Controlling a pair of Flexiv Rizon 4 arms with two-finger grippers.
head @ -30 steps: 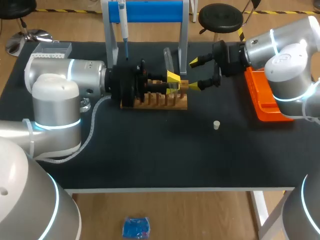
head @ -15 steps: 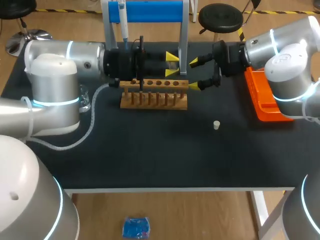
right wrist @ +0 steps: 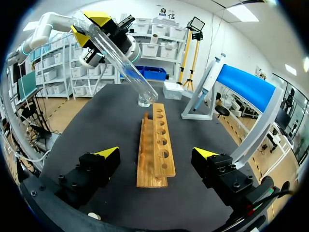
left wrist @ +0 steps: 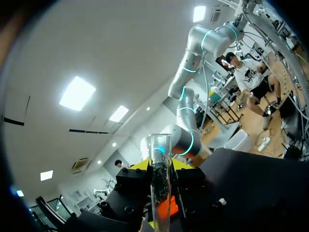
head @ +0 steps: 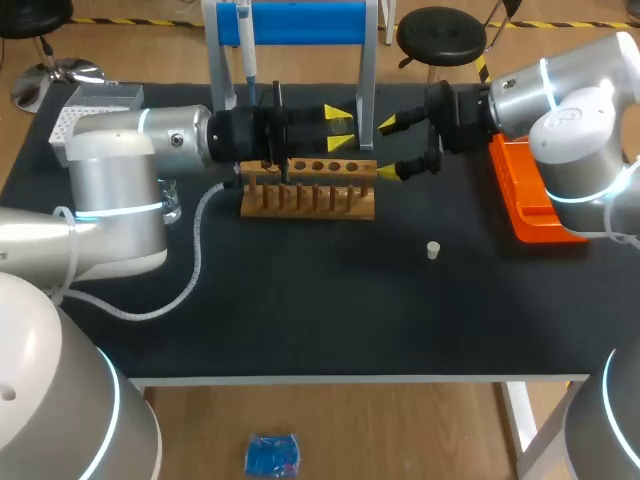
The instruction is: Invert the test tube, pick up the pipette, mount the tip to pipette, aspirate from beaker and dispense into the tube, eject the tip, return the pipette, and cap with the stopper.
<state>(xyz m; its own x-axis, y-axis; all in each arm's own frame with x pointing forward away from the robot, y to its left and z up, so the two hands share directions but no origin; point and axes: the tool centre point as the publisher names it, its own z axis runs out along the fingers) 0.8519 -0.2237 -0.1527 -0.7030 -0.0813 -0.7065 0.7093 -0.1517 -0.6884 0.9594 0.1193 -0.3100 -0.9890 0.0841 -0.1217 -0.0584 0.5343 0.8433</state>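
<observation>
Clear glass test tube (right wrist: pixel 123 60) is held tilted above the far end of the wooden holed rack (right wrist: pixel 155 145), clamped in the left gripper (head: pixel 339 128); contents cannot be made out. A small glass beaker (right wrist: pixel 144 101) is noted beyond the rack. The right gripper (right wrist: pixel 157 152) is held spread at the rack's near end. One second earlier the left gripper was already up over the rack; it is still raised.

Left arm (head: pixel 110 200), frame left: fat silver-grey joint shells, glowing cyan rings at seams, black wrist, pale cable (head: pixel 196 250) hanging in loop below. Right arm (head: pixel 570 130), upper right: same silver shells, cyan bands, black wrist. Jaws on both arms: blocky black fingers (right wrist: pixel 96 169), small screw heads showing, bright yellow wedge tips (head: pixel 338 112).
</observation>
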